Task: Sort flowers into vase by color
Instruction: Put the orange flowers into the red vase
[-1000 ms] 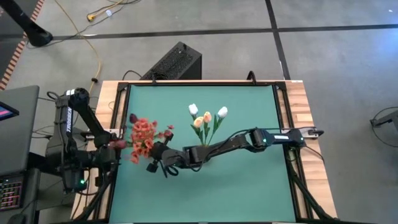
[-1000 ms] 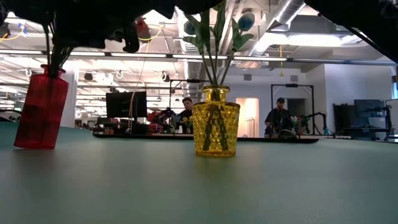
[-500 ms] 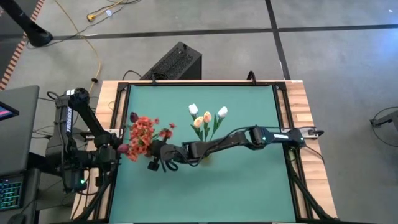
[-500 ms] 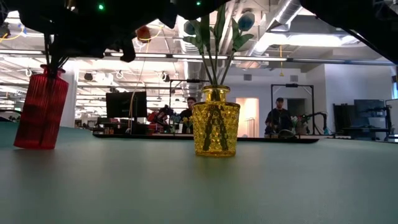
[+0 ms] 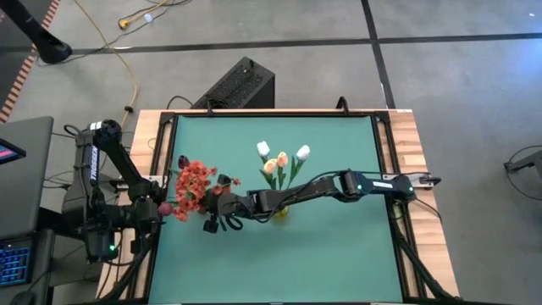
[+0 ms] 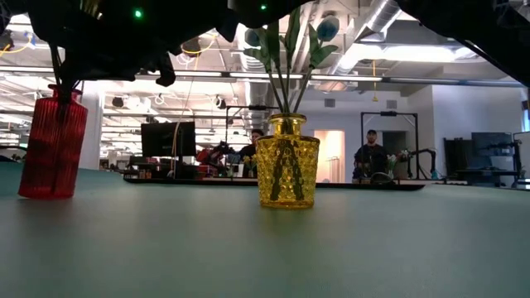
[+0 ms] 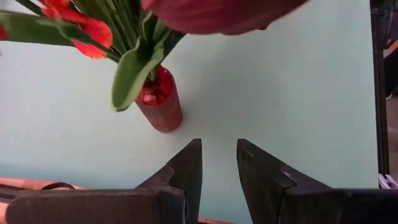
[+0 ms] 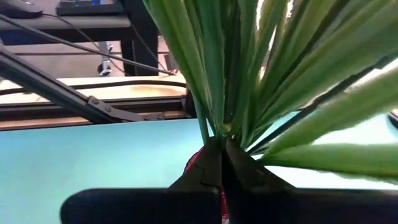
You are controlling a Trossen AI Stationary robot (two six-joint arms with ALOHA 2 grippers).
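Flowers sorted in 2 vases

Red-orange blossoms (image 5: 193, 182) stand in the red vase (image 6: 51, 146); white and peach tulips (image 5: 280, 160) upright in the yellow vase (image 6: 286, 173).

Grey floor tiles (image 5: 440, 76) surround the table, with a yellow cable (image 5: 127, 68) at ten o'clock. Beyond, a bright open office holds monitors (image 6: 168, 139) and seated people (image 6: 370, 157).

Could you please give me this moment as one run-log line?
right gripper: shut on green stem over red vase | left gripper: open, beside table's left edge | tulips: in yellow vase

right pincer (image 8: 222, 163) closed, arm outstretched; left pincer (image 7: 219, 163) parted.
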